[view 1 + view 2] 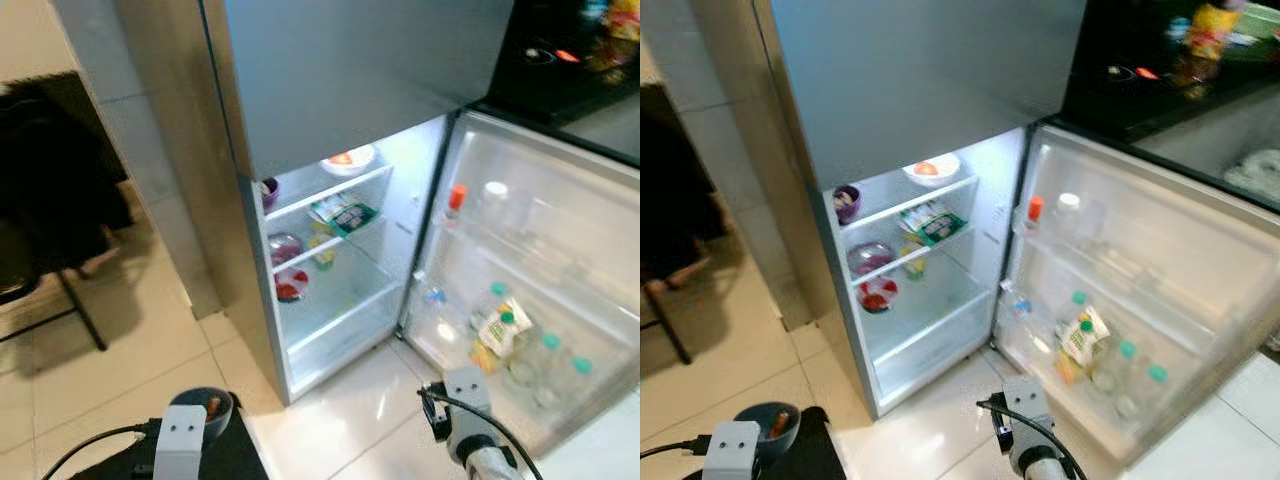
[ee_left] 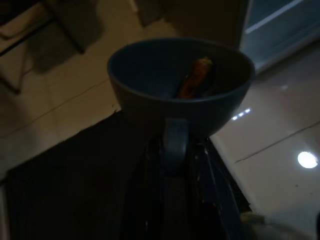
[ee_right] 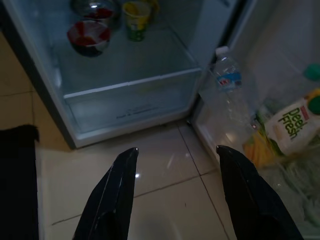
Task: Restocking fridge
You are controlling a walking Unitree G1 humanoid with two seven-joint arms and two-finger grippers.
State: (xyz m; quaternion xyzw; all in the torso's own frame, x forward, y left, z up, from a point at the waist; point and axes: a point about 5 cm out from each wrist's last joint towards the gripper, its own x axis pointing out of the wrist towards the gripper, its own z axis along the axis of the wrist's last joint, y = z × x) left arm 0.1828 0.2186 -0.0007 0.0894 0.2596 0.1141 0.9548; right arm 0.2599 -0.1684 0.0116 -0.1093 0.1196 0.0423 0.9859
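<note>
The fridge stands open before me, its shelves lit. My left gripper is shut on the handle of a dark blue bowl with an orange-red item inside, held low at my left near the floor. My right gripper is open and empty, low in front of the fridge's bottom shelf and the open door. On the shelves sit a white bowl with something red, a purple cup, a green packet, a yellow cup and a red-and-white bowl.
The door rack holds several bottles, a juice carton and a water bottle. A dark chair stands at the left. A black counter runs behind the door. Glossy floor tiles lie before the fridge.
</note>
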